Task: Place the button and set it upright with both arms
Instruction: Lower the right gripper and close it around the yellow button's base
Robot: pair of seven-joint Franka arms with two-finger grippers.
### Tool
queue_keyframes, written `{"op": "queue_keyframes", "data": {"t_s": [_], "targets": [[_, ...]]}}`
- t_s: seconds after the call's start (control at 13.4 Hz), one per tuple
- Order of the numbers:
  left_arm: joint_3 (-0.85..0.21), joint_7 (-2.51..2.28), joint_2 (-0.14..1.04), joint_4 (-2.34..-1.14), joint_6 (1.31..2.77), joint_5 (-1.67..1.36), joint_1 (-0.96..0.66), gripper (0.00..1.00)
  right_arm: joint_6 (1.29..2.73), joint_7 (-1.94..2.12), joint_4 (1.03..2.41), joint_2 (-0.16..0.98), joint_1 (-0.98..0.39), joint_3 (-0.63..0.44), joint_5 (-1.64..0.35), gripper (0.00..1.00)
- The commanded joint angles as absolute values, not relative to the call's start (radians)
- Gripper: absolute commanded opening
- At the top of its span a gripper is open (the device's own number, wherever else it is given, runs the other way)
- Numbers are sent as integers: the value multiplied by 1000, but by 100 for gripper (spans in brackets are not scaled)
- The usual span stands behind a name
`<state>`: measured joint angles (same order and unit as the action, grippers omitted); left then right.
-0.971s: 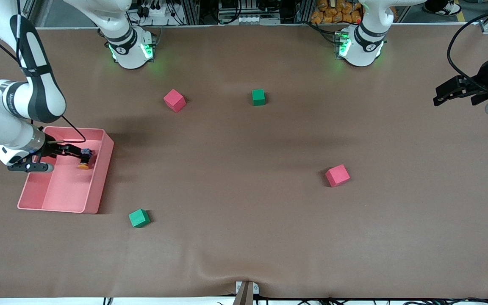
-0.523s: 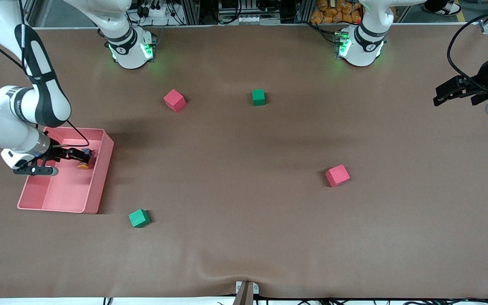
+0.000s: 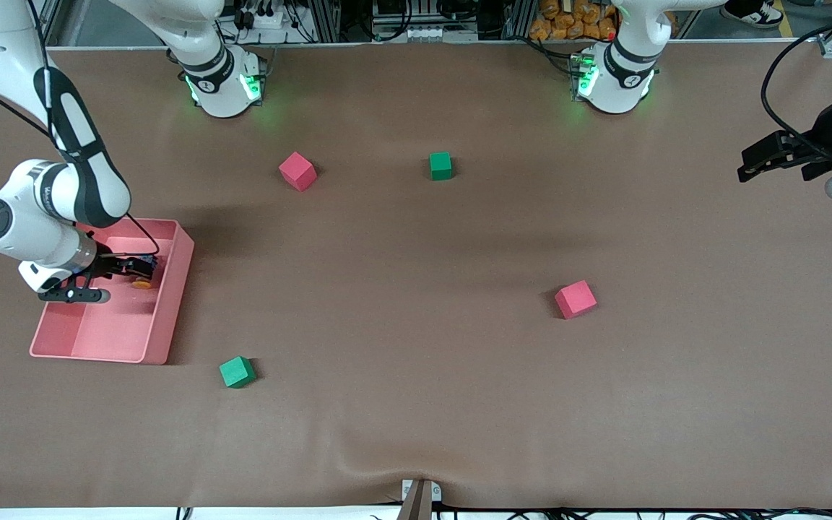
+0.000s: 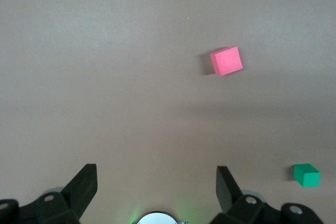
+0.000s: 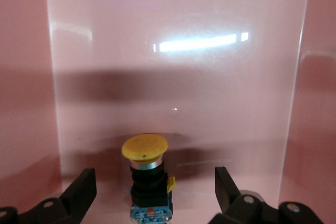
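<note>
Front view, from the right arm's end of the table to the left arm's end. One pink tray (image 3: 170, 303) lies at the right arm's end. The right gripper (image 3: 140, 269) is lowered into it, its fingers (image 5: 79, 192) spread apart with nothing clamped. One button (image 5: 146, 174) lies inside the tray between those open fingers, its orange cap pointing toward the front camera and its black body away from it; the pictures do not settle whether either finger touches it.

Four cubes rest on the brown table (image 3: 416, 404), two of each colour. One green cube (image 3: 237, 372) sits just beside the tray's corner nearest the front camera. One red cube (image 3: 297, 171) and a second green cube (image 3: 440, 165) sit toward the arms' bases. A second red cube (image 3: 575, 299) lies toward the left arm's end.

The left gripper (image 3: 777, 155) waits in the air over the table's edge at the left arm's end, fingers (image 4: 81, 187) wide apart and empty.
</note>
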<state>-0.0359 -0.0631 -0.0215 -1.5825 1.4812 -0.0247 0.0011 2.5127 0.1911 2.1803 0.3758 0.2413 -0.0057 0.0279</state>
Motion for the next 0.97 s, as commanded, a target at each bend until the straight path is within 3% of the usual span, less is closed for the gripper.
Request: {"op": "queue_keyframes", "data": {"t_s": [0.0,0.82,0.9], "targets": [[-40,-51,-14,-1565,1470,-46,11,100,2633,209,2256,386,265,9,43,100],[-40,-57,-12,-1569,1468,-46,12,100,2657,209,2261,408,265,9,43,100],[-40,-58,-12,-1566,1468,-46,12,100,2657,209,2261,408,264,9,43,72]]}}
